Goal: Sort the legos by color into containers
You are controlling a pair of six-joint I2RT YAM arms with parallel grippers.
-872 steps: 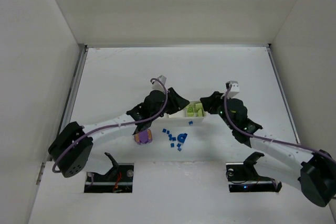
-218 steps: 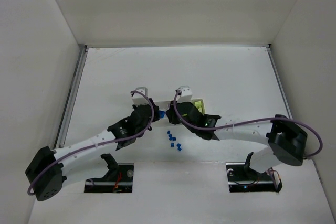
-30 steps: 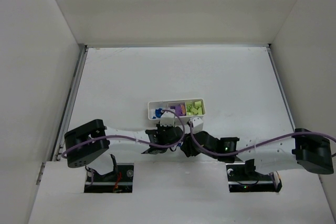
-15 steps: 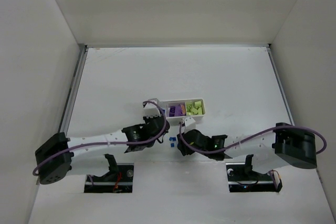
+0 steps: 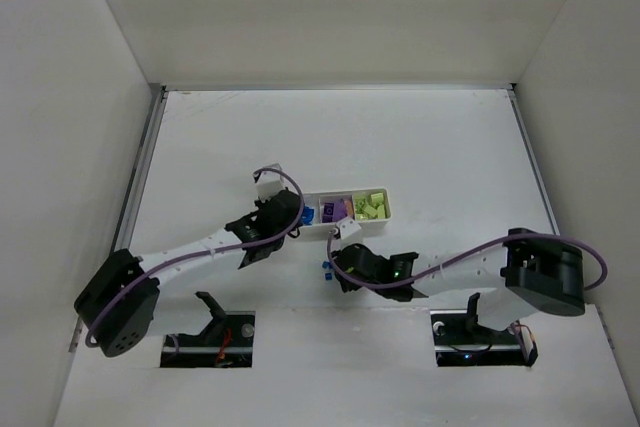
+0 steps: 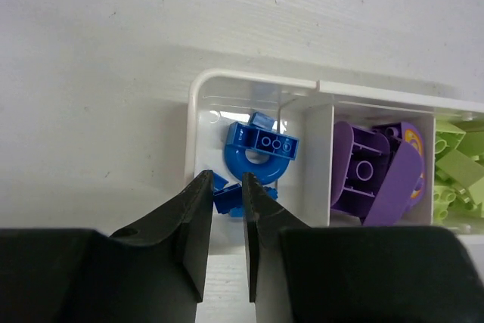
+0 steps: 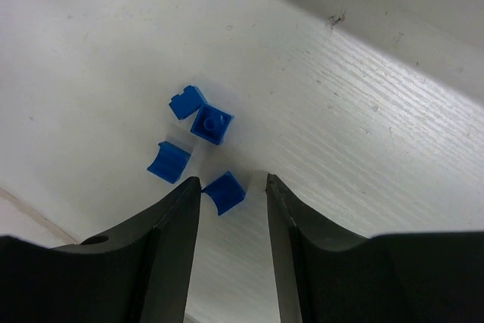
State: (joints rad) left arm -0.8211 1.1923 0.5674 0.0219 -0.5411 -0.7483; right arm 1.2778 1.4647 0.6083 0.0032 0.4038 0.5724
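The white three-part tray (image 5: 388, 203) lies mid-table. In the left wrist view its left compartment (image 6: 198, 122) holds the rounded blue piece (image 6: 259, 158) and tiny blue bricks, the middle holds the purple-and-orange piece (image 6: 374, 175), and the right holds yellow-green pieces (image 6: 457, 164). My left gripper (image 6: 226, 187) hangs over the left compartment, slightly open just above a tiny blue brick (image 6: 228, 200). Several tiny blue bricks (image 5: 326, 268) lie on the table nearer than the tray. My right gripper (image 7: 232, 183) is open low over them, its jaws on either side of one brick (image 7: 224, 193).
Three other blue bricks (image 7: 211, 124) lie just past my right fingertips. Both arms (image 5: 200, 247) stretch low across the near half of the table. White walls (image 5: 80, 97) close in the table on the left, the right and the far side.
My left gripper has moved away from the loose bricks to the tray's left compartment. My right gripper has moved left and down to the bricks.
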